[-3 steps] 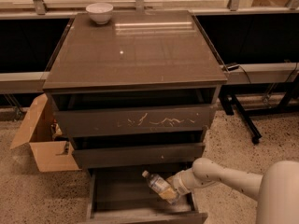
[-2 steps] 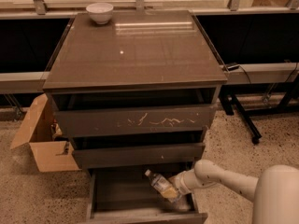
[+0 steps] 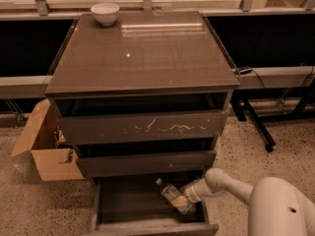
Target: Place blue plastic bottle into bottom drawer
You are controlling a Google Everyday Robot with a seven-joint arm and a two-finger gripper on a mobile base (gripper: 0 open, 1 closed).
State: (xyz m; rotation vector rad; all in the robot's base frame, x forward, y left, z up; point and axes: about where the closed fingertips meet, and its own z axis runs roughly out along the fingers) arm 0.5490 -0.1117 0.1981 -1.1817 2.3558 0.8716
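Note:
The blue plastic bottle [image 3: 170, 193], clear with a white cap and a pale label, lies tilted inside the pulled-out bottom drawer [image 3: 123, 200], cap toward the upper left. My gripper [image 3: 183, 202] is at the bottle's lower end, inside the right part of the drawer, at the end of my white arm reaching in from the lower right. The bottle's base is in view beside the gripper. The middle drawer [image 3: 145, 163] and the scratched top drawer [image 3: 142, 126] above are shut.
A white bowl [image 3: 105, 13] stands at the back left of the cabinet top [image 3: 142, 53]. An open cardboard box [image 3: 44, 146] sits on the floor left of the cabinet. A black stand leg [image 3: 256, 124] runs across the floor at the right.
The bottle and my gripper have shifted slightly to the right within the drawer; the arm has reached in a little further.

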